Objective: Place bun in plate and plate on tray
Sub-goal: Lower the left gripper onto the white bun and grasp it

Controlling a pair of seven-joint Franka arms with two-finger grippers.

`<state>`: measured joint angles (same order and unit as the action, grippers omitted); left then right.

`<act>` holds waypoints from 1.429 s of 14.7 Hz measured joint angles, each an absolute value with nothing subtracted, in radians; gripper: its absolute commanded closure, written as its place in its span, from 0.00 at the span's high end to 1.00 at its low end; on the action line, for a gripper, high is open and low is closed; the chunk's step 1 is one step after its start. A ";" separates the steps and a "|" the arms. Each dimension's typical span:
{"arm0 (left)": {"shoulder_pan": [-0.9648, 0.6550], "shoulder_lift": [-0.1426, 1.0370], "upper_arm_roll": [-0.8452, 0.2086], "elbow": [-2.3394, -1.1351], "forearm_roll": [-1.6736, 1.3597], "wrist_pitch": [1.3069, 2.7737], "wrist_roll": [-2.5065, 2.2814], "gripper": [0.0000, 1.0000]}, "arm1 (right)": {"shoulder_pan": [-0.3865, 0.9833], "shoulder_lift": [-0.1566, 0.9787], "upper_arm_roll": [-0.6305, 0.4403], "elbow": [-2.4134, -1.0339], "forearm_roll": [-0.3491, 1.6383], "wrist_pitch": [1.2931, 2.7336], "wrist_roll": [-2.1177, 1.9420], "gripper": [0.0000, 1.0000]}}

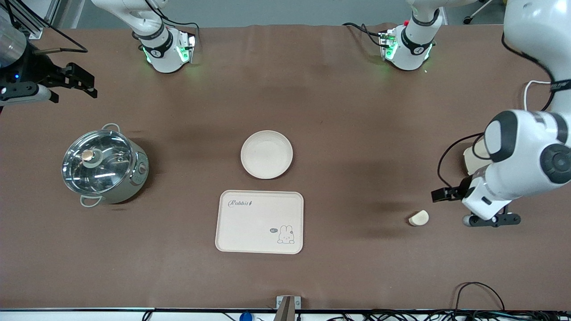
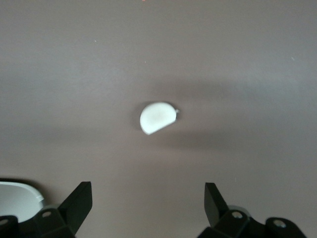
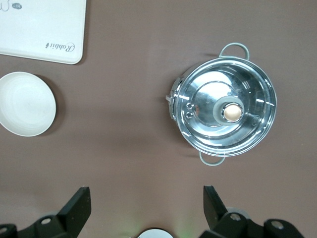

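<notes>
The bun (image 1: 418,218) lies on the brown table toward the left arm's end; it also shows in the left wrist view (image 2: 157,117). The round plate (image 1: 266,154) sits mid-table, empty, and shows in the right wrist view (image 3: 26,103). The tray (image 1: 259,221) with "Rabbit" lettering lies nearer the front camera than the plate, empty, with one corner in the right wrist view (image 3: 44,29). My left gripper (image 1: 441,195) (image 2: 148,191) is open and empty, hovering high above the table. My right gripper (image 1: 87,84) (image 3: 147,193) is open and empty, raised at the right arm's end of the table.
A steel pot with a glass lid (image 1: 105,166) (image 3: 224,113) stands toward the right arm's end. A pale object (image 1: 473,160) sits partly hidden by the left arm; its edge shows in the left wrist view (image 2: 17,196). Cables run along the table's front edge.
</notes>
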<state>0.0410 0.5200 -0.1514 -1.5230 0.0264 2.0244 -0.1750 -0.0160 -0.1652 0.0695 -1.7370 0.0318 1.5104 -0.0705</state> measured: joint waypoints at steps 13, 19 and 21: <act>0.030 0.767 -0.141 -1.517 0.041 2.337 -0.265 0.68 | -0.003 -0.118 0.065 -1.741 0.031 1.587 -0.066 1.00; 0.035 0.780 -0.140 -1.519 0.060 2.336 -0.277 0.43 | 0.007 -0.111 0.068 -1.739 0.031 1.585 -0.064 1.00; 0.034 0.786 -0.140 -1.519 0.060 2.337 -0.281 0.35 | 0.010 -0.111 0.068 -1.740 0.031 1.580 -0.064 1.00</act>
<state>0.0338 0.7859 -0.1398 -1.5191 0.0597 2.3365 -0.2805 0.0096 -0.1106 0.0678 -1.7400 0.0312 1.5802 -0.0643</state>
